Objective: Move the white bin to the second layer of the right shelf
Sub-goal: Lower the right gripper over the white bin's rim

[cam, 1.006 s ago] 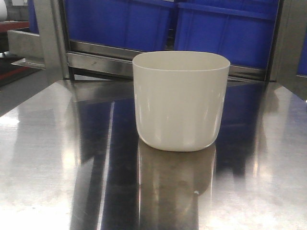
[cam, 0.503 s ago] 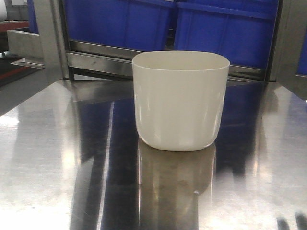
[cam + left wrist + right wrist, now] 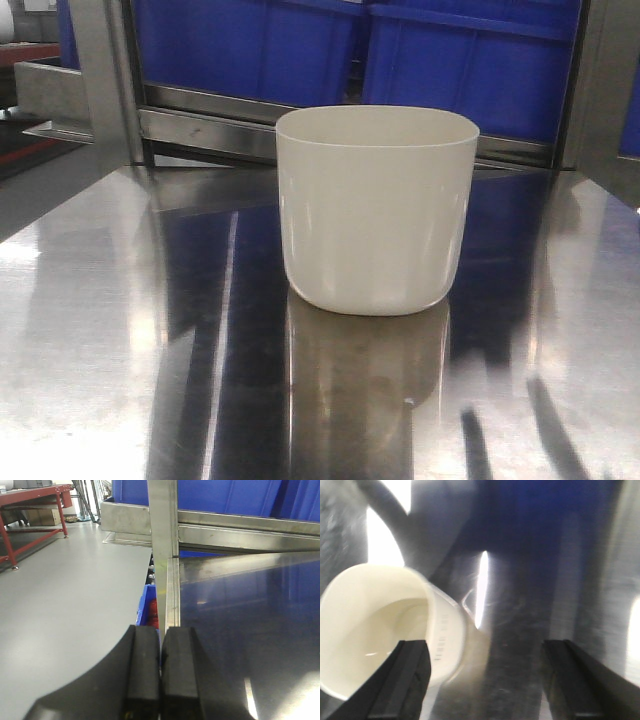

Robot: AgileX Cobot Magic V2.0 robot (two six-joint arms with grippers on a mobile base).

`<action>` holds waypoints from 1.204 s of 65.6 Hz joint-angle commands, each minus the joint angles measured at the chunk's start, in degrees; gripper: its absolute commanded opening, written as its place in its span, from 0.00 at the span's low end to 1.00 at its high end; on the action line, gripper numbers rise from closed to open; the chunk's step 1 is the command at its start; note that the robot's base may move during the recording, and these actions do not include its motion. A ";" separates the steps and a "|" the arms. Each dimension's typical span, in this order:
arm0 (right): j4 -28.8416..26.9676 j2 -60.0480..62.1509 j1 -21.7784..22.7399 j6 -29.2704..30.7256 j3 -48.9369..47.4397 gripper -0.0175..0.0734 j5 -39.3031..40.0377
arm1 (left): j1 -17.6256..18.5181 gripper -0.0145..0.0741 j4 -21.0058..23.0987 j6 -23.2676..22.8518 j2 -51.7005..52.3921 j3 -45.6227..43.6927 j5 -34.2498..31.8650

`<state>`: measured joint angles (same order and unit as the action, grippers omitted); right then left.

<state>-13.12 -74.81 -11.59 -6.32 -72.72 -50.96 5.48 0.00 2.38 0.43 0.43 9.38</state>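
The white bin (image 3: 375,215) stands upright and empty on the shiny steel tabletop (image 3: 110,330), in the middle of the front view. In the blurred right wrist view the bin (image 3: 380,625) lies at the lower left. My right gripper (image 3: 485,647) is open and wide above the table, its left finger (image 3: 407,675) in front of the bin's rim and its right finger over bare steel. My left gripper (image 3: 161,630) is shut on nothing, over the table's left edge. The right shelf second layer is out of view.
Large blue crates (image 3: 470,70) sit on a steel rack bar (image 3: 210,125) behind the bin, between grey uprights (image 3: 100,80). Two dark streaks (image 3: 545,420) cross the table's lower right. Grey floor and a red workbench (image 3: 30,500) lie to the left.
Two dark streaks have moved from the bottom right corner of the front view up and left towards the bin. The bin has not moved.
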 commanded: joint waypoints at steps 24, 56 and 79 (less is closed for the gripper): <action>-1.06 -13.14 -7.30 0.22 -13.49 0.81 -4.25 | 0.34 0.26 0.00 -0.18 0.81 2.11 -4.95; -0.28 -21.75 -7.84 0.22 -14.34 0.81 -6.57 | 0.34 0.26 0.00 -0.18 0.81 2.11 -4.95; -0.21 -25.58 -8.46 0.22 -14.34 0.81 -6.97 | 0.34 0.26 0.00 -0.18 0.81 2.11 -4.95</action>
<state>-12.90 -102.62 -19.83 -6.32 -84.99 -58.86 5.48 0.00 2.38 0.43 0.43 9.38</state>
